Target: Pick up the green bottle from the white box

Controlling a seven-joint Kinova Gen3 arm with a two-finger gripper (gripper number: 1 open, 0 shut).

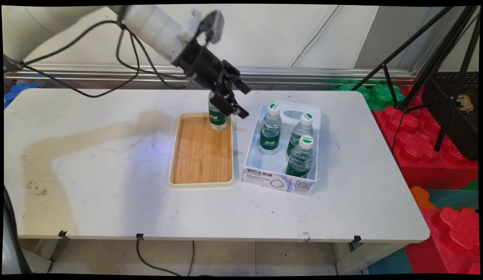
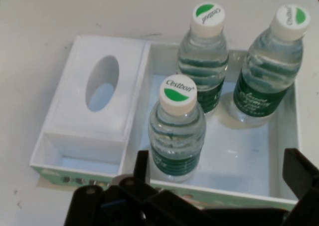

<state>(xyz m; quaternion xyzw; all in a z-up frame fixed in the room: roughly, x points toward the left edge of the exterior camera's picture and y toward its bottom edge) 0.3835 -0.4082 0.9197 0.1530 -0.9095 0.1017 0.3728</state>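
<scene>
A: What does the main view give that the hand view doesn't?

B: The wooden tray (image 1: 201, 155) and the lone bottle (image 1: 217, 116) standing on its far end, just beside the gripper (image 1: 233, 102). The hand view shows none of that; it looks into the white box (image 2: 94, 151) instead, catching three capped bottles (image 2: 177, 131) and an oval cut-out in the flap, which the main view shows only small.

A: And the surroundings?

B: A white bench (image 1: 89, 163), scuffed, with the box just past the gripper from the tray. Behind is a pale wall with a metal rail; red and green foam blocks (image 1: 439, 155) and a black tripod (image 1: 439, 58) stand well off (beyond the box).

A: The gripper itself?

B: Spread wide, fingers apart, gripping nothing. It hangs tilted, next to the tray bottle's upper part; whether it touches the bottle I cannot tell.
</scene>
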